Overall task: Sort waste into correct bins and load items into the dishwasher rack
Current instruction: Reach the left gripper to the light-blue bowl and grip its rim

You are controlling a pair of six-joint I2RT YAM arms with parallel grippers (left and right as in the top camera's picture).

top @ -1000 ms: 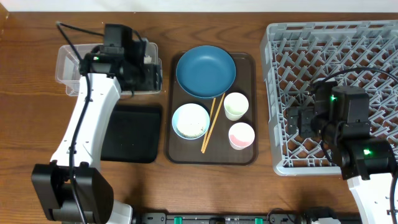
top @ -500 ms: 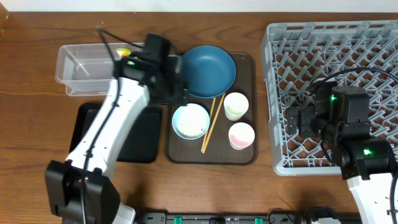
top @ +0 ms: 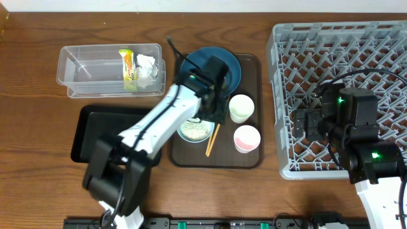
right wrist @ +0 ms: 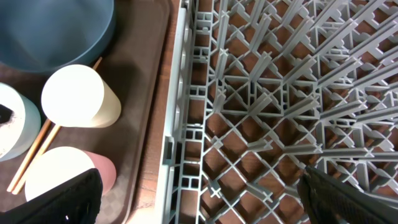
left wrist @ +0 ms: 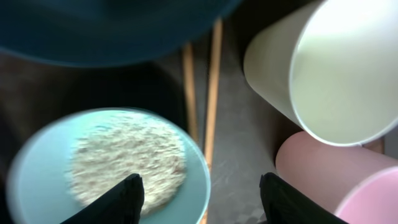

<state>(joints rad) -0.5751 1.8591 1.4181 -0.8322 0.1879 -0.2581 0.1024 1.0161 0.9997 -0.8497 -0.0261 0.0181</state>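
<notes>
My left gripper (top: pixel 214 114) is open and empty above the brown tray, over the chopsticks (top: pixel 211 141) between the small light blue bowl (top: pixel 191 131) and the pale cup (top: pixel 241 108). In the left wrist view its fingers (left wrist: pixel 205 202) straddle the bowl's rim (left wrist: pixel 196 180). White rice scraps (left wrist: pixel 127 162) lie in that bowl. The dark blue bowl (top: pixel 224 63) and pink cup (top: pixel 247 138) stand on the same tray. The yellow-green wrapper (top: pixel 129 69) and white tissue (top: pixel 147 66) lie in the clear tub (top: pixel 82 67). My right gripper (top: pixel 304 122) is open over the grey rack (top: pixel 343 57).
The black tray (top: pixel 95 137) lies below the clear tub, left of the brown serving tray (top: pixel 254 162). The right wrist view shows the rack's left wall (right wrist: pixel 177 124) next to the brown tray, with the pale cup (right wrist: pixel 78 96) and pink cup (right wrist: pixel 62 168).
My left arm has swung from the clear tub rightward to above the brown tray. The wrapper and tissue now show lying in the tub. The right arm has not moved.
</notes>
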